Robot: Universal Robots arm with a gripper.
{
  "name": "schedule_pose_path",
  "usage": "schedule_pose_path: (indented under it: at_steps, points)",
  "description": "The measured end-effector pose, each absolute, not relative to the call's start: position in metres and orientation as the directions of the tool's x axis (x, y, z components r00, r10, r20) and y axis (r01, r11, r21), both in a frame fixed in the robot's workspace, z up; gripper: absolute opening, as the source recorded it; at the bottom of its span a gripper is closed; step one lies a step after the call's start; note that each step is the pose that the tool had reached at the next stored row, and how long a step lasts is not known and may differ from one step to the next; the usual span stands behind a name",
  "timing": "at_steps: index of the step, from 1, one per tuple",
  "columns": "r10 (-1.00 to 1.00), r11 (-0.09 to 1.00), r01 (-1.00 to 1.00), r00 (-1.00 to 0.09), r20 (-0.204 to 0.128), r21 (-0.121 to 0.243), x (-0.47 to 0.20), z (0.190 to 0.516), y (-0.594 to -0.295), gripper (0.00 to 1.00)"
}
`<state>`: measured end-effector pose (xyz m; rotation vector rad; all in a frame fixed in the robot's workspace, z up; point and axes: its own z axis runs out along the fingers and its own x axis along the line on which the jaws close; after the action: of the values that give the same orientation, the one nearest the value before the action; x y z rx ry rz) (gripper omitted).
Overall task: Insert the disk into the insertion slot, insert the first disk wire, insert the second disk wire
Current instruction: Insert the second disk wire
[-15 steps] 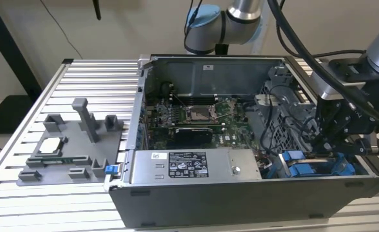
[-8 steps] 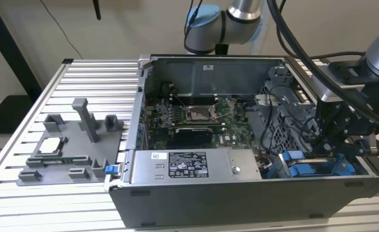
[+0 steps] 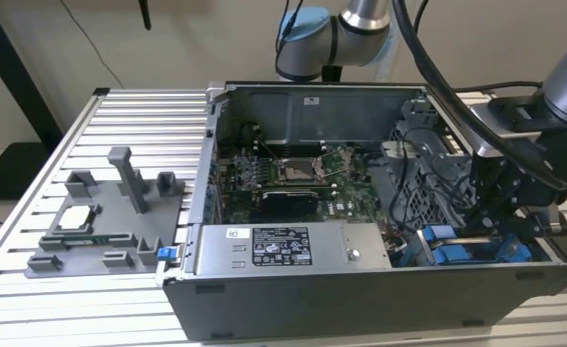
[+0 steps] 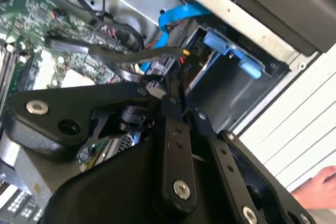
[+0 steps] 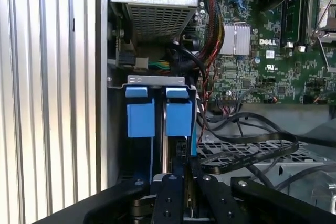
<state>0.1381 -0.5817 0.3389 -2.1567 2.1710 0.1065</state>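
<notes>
The insertion slot (image 5: 157, 80) is a grey sheet-metal cage with two blue latches (image 5: 140, 115) in the open case's near corner, on the exterior view's right. Blue plastic of the disk's carrier (image 3: 460, 254) shows inside the cage, and its silver body is hidden. My gripper (image 5: 188, 167) reaches down into that cage (image 3: 428, 249). In the second wrist view its black fingers (image 4: 173, 129) are drawn close together, with a small black plug of a disk wire (image 4: 105, 52) at their tips. A blue flat cable (image 4: 178, 17) runs beside the cage.
The grey labelled power-supply box (image 3: 283, 246) lies along the case's front. The motherboard (image 3: 293, 173) lies behind it. Loose black cables (image 5: 252, 153) cross the perforated housing (image 3: 428, 181). A grey fixture (image 3: 100, 217) sits on the slatted table. A person's hand (image 4: 320, 182) rests near the case.
</notes>
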Motion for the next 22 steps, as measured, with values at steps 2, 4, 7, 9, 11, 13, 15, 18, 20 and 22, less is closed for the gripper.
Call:
schedule_pose_path:
  at_steps: [2,4,7,9,11,13,15,18,20,22]
  points:
    - [-0.995,0.007,-1.0,-0.006,-0.104,-0.007,0.138,0.336,-0.582,0.0]
    - [-0.995,0.007,-1.0,-0.006,-0.104,-0.007,0.138,0.334,-0.582,0.0]
    - [-0.994,0.007,-1.0,-0.006,-0.108,-0.007,0.138,0.336,-0.582,1.0]
    - [-0.994,0.007,-1.0,-0.006,-0.105,-0.006,0.138,0.346,-0.582,1.0]
    - [-0.994,0.007,-1.0,-0.006,-0.106,-0.006,0.138,0.356,-0.582,1.0]
    - [-0.994,0.007,-1.0,-0.006,-0.106,-0.006,0.138,0.365,-0.582,1.0]
    - [-0.994,0.007,-1.0,-0.006,-0.106,-0.006,0.138,0.374,-0.582,1.0]
    - [-0.994,0.007,-1.0,-0.007,-0.106,-0.005,0.138,0.388,-0.582,1.0]
    - [-0.994,0.007,-1.0,-0.007,-0.105,-0.004,0.138,0.396,-0.582,1.0]
    - [-0.994,0.007,-1.0,-0.007,-0.105,-0.003,0.138,0.402,-0.582,1.0]
